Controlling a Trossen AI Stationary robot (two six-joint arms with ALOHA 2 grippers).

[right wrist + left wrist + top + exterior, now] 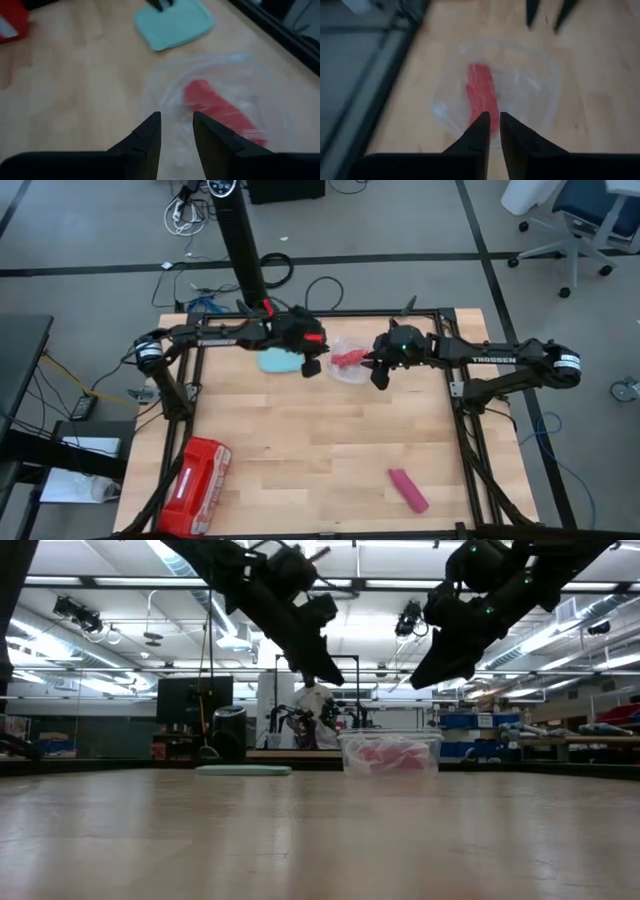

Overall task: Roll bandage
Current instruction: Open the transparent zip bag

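High view is showing both grippers hanging over the clear tub (347, 367) at the table's (300, 450) far edge, left gripper (311, 366) just on its left, right gripper (379, 376) just on its right. Inside the tub something red (346, 359) is lying; I'm reading it as a bandage strip, though it looks brighter than the pink roll (408, 490) sitting well apart near the front right, so I can't say which piece the task means. Left wrist view is looking almost straight down onto the red piece (481, 95), its long axis running away in line with the fingers; left gripper (492, 131) is nearly closed, thin gap, holding nothing. Right gripper (176, 131) is standing partly open and empty, red piece (220, 111) lying off to one side ahead, slanted across its line. Low view is putting both grippers clearly above the tub (390, 754), neither touching it. Judgement: left arm is better lined up; the coming reach is turning on moving inward and down into the tub.
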